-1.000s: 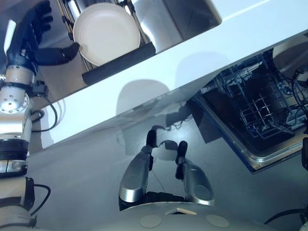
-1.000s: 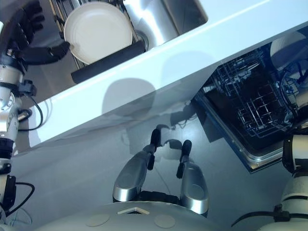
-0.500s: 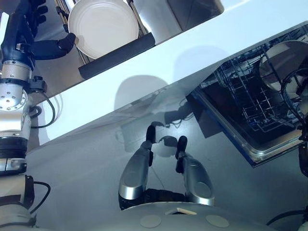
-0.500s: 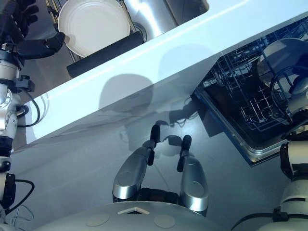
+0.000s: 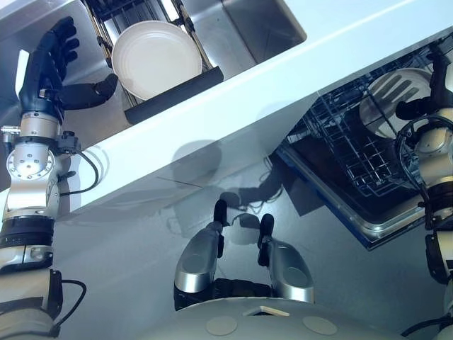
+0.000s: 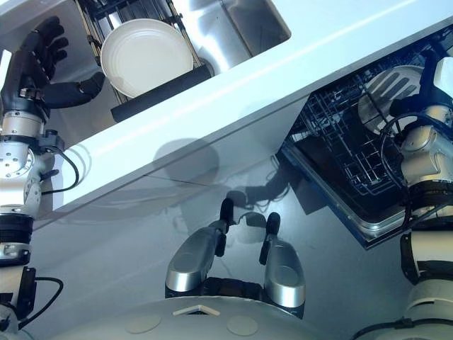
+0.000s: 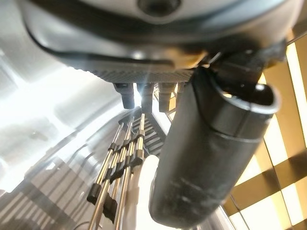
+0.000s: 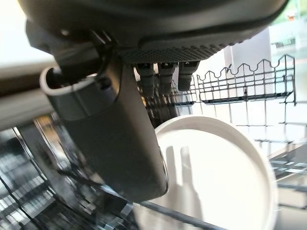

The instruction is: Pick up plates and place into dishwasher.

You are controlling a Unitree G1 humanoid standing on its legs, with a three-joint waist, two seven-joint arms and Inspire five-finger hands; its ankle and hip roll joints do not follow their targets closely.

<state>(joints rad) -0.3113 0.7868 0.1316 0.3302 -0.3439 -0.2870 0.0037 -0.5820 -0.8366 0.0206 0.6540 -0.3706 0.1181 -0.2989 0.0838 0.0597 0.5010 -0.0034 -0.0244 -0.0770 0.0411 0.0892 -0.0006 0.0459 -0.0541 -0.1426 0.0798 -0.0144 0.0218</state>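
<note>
A white plate (image 5: 156,58) leans in the dish rack (image 5: 173,92) over the sink. My left hand (image 5: 46,67) hovers just left of it, open, fingers spread and thumb pointing at the plate's rim; its thumb (image 7: 211,153) fills the left wrist view beside the rack rods (image 7: 120,163). A second white plate (image 5: 393,99) stands in the dishwasher's lower rack (image 5: 354,156) at the right. My right hand (image 5: 442,67) is beside that plate, fingers straight. In the right wrist view the plate (image 8: 216,167) sits past the thumb (image 8: 110,134), with finger shadows across its face.
The white counter (image 5: 283,85) runs diagonally between sink and dishwasher. The steel sink basin (image 5: 248,32) lies right of the dish rack. The dishwasher door (image 5: 382,227) hangs open below the wire rack, jutting over the grey floor.
The camera has shifted. My right hand has brought the plate further in and down among the dishwasher rack's wires. My left hand stays open beside the sink plate.
</note>
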